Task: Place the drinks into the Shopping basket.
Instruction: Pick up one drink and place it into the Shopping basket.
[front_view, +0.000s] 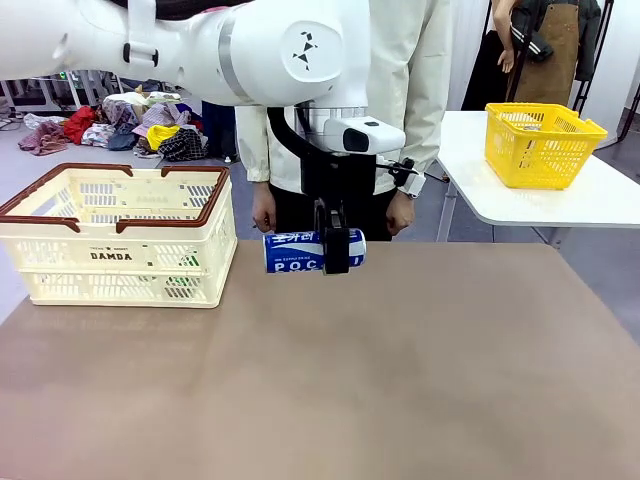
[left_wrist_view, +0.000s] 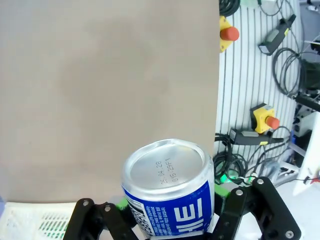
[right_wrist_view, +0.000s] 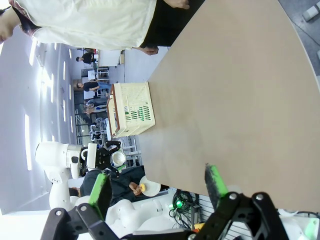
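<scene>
The blue can lies on its side in the air, clamped in the left pincer, which is shut on it across its girth, nearer one end than the middle. Its long axis runs level with the table and roughly along the far edge. One silver-rimmed end points toward the Shopping basket, and the other sticks out a little past the black fingers. From the left wrist, a flat silver end with a stamped date faces the camera above the blue body, with a green pad pressed to its side.

By my reckoning the job is mid-way for this can. It is picked up and appears to hang clear of the table, but it is beside the basket and not over it, a fair gap to the basket's right. What is left is to carry it across the brown rim, let it down inside and release it. A hint of green shows through the basket's lattice. I cannot tell whether that is a can already put in.

The right pincer stands wide open with nothing between its pads, off at the near side of the table. A person stands at the far edge, hands down. A yellow basket sits on another table beyond.
</scene>
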